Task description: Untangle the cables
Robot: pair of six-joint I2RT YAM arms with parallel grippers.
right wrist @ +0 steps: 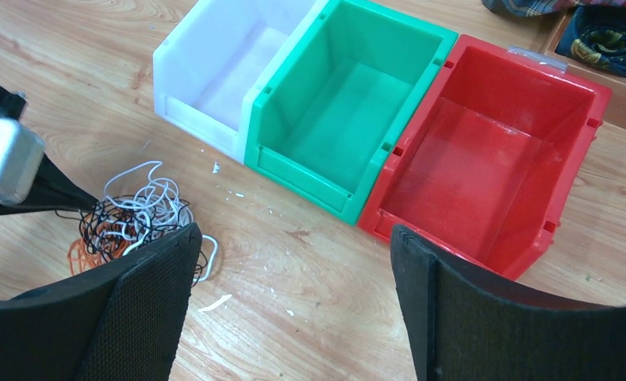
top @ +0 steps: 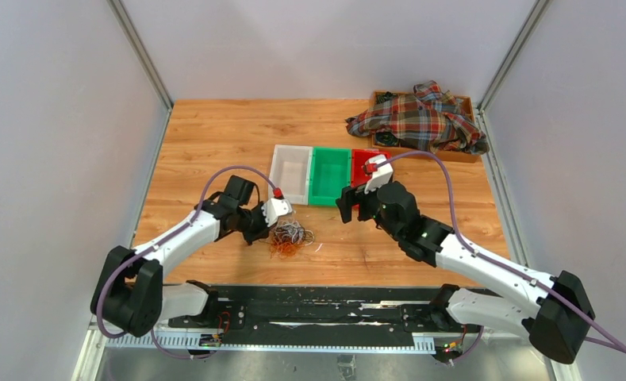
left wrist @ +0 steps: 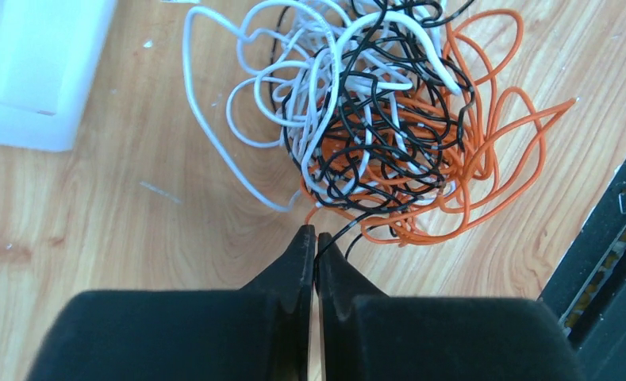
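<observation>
Surroundings: a white bin, a green bin and a red bin stand side by side, touching, at mid-surface. A plaid cloth lies heaped over a wooden tray at the far right corner. A black rail runs along the near edge.

Task item: the cables lie as one roundish tangle on the surface, near the white bin's front left corner and well apart from the red bin. The clump shows no clear long axis. In the left wrist view, white loops splay left, orange loops splay right, and black strands mesh the centre.

Left fingers: pressed together, pinching a black strand at the tangle's left edge.

Right fingers: spread wide, holding nothing, above the surface before the green and red bins, with the tangle just beside the left-hand finger.
</observation>
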